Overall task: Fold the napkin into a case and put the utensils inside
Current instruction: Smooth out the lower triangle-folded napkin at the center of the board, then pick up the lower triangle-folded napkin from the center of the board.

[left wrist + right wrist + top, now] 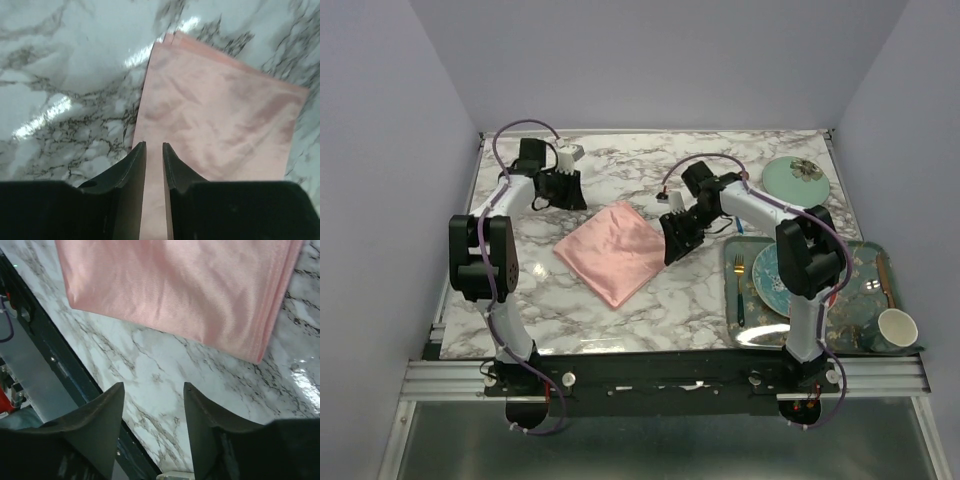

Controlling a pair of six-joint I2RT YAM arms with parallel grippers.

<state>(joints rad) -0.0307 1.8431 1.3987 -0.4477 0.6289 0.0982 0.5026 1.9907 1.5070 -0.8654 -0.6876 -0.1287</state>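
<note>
The napkin (612, 250) lies folded into a pink satin square, set corner-on at the table's middle; it also fills the left wrist view (215, 115) and the top of the right wrist view (175, 285). My left gripper (560, 190) hangs off its far-left corner, jaws (154, 145) a narrow gap apart with nothing between them. My right gripper (678, 238) hovers at the cloth's right corner, open (154, 385) over bare marble. A copper spoon (885, 278) lies along the tray's right side. A dark blue sliver (740, 227) shows beside the right arm.
A patterned tray (860, 345) at the right holds a teal plate (767, 275), a gold-headed fork with a teal handle (739, 290) and a white cup (897, 328). A pale green round dish (795, 178) sits at the back right. The table's dark front rail (60, 370) runs down the left of the right wrist view.
</note>
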